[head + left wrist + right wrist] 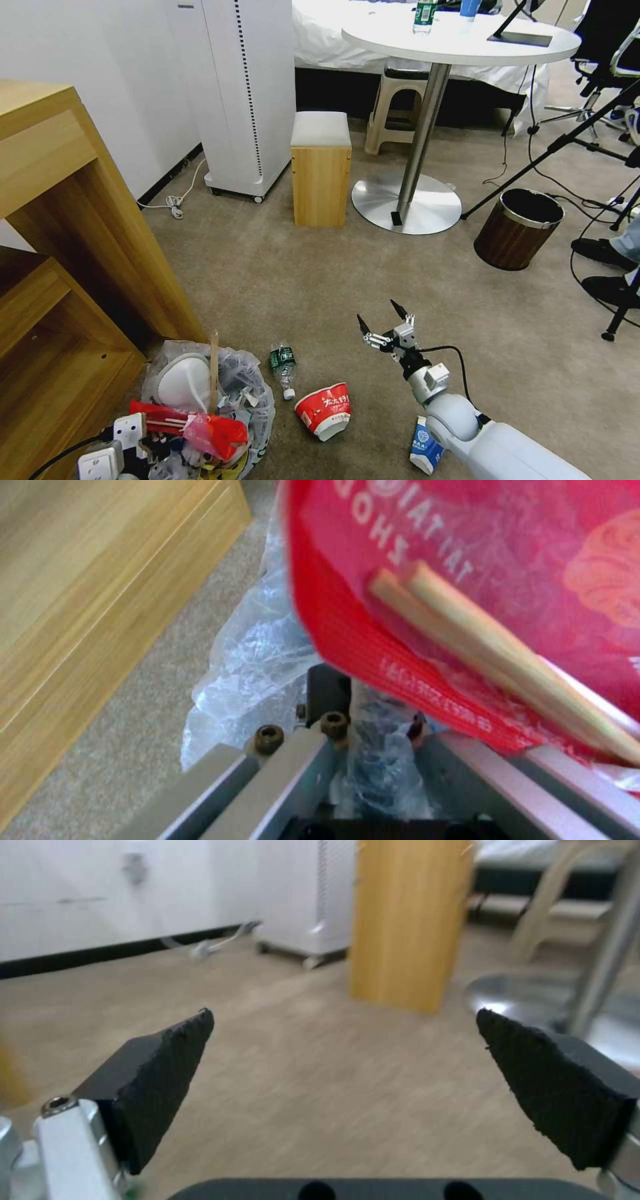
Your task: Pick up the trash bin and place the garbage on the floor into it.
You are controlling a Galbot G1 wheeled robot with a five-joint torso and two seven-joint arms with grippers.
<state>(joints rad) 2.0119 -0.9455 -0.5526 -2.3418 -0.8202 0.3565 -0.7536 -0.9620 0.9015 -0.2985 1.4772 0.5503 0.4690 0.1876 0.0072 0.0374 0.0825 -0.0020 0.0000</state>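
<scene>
Now our right gripper [383,320] hangs wide open above the floor [280,267], holding nothing. The red-white paper bowl [324,410] lies near the trash bin [257,400]. We should lower slowly and pinch its rim.

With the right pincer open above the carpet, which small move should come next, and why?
Probably lower the right pincer toward the red-white paper bowl, the nearest litter still lying on the carpet. Its jaws are wide open and empty, while the left pincer appears to hold the bagged trash bin, already full of wrappers.
</scene>
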